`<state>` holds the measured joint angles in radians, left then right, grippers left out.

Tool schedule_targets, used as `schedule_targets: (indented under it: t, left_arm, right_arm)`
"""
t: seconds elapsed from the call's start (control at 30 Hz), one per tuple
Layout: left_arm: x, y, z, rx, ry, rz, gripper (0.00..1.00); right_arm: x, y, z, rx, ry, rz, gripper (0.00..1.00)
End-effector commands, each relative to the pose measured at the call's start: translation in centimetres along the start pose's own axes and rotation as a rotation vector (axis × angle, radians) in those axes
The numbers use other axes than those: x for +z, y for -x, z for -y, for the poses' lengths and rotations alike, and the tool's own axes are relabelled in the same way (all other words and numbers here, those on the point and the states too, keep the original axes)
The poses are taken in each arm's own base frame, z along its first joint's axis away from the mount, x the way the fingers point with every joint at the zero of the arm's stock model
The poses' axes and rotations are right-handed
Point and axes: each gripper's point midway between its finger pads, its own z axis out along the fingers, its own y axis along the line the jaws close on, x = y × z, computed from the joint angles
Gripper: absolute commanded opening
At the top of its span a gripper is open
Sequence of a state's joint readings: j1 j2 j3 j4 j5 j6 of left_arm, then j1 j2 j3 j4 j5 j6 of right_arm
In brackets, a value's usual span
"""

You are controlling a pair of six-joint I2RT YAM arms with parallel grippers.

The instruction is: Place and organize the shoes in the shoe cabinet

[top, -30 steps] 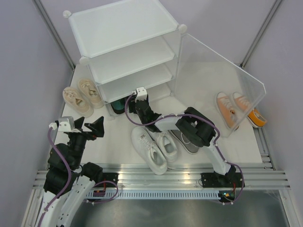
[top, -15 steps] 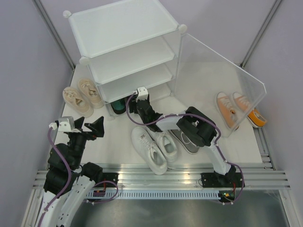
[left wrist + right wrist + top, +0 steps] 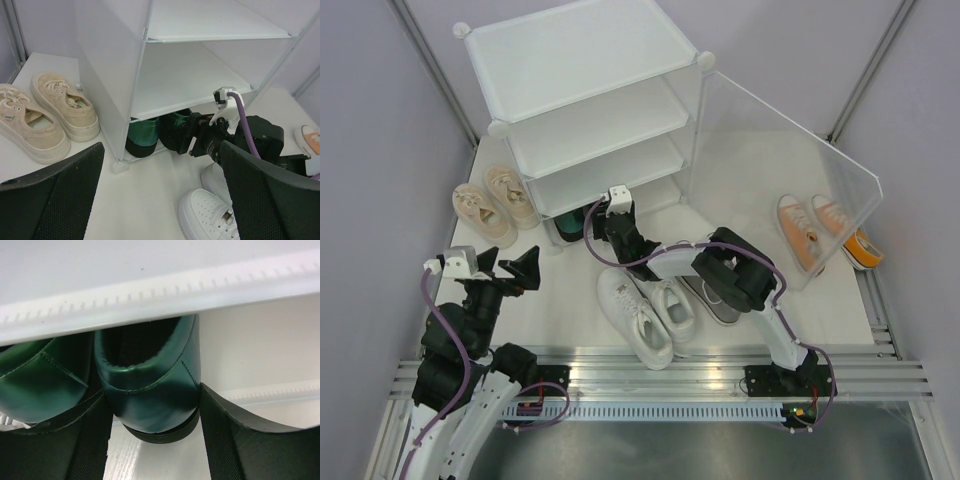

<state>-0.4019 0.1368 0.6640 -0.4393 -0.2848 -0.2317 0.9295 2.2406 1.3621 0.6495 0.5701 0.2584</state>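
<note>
The shoe cabinet (image 3: 580,60) stands at the back, with a dark green pair (image 3: 570,226) in its bottom tier. My right gripper (image 3: 603,222) reaches into that tier. In the right wrist view the right gripper (image 3: 152,395) has a finger pressed against each side of the heel of one dark green shoe (image 3: 150,375), with its mate (image 3: 40,385) to the left. My left gripper (image 3: 510,270) hovers open over bare table, holding nothing. Beige shoes (image 3: 490,205) lie left of the cabinet, white shoes (image 3: 645,310) in the front middle, a grey shoe (image 3: 715,300) under my right arm, and orange shoes (image 3: 815,232) on the right.
The clear door panel (image 3: 790,170) stands swung open to the right, between the cabinet and the orange shoes. The shelf edge (image 3: 150,300) hangs just above the held shoe. Grey walls close in on both sides, and a metal rail (image 3: 660,375) runs along the near edge.
The right gripper has stayed almost still in the bottom tier with the green shoe. The left arm has stayed still.
</note>
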Motion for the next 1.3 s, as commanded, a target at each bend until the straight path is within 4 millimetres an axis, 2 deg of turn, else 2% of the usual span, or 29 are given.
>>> schedule_targets:
  t: [0.0, 0.1, 0.33, 0.77, 1.27]
  left_arm:
    - [0.3, 0.3, 0.4, 0.010, -0.020, 0.007, 1.00]
    - [0.3, 0.2, 0.4, 0.011, -0.019, 0.004, 1.00]
    - [0.3, 0.3, 0.4, 0.010, -0.018, 0.007, 1.00]
    - [0.2, 0.4, 0.5, 0.010, -0.024, 0.011, 1.00]
    - [0.2, 0.4, 0.5, 0.011, -0.025, 0.009, 1.00]
  right_arm:
    - [1.0, 2.7, 0.2, 0.040, -0.067, 0.072, 0.40]
    - [1.3, 2.4, 0.1, 0.036, -0.065, 0.073, 0.38]
    - [1.7, 3.4, -0.1, 0.054, -0.057, 0.125, 0.31]
    - [2.7, 3.4, 0.1, -0.036, -0.047, 0.151, 0.27]
    - [4.0, 2.2, -1.1, 0.134, 0.048, 0.077, 0.27]
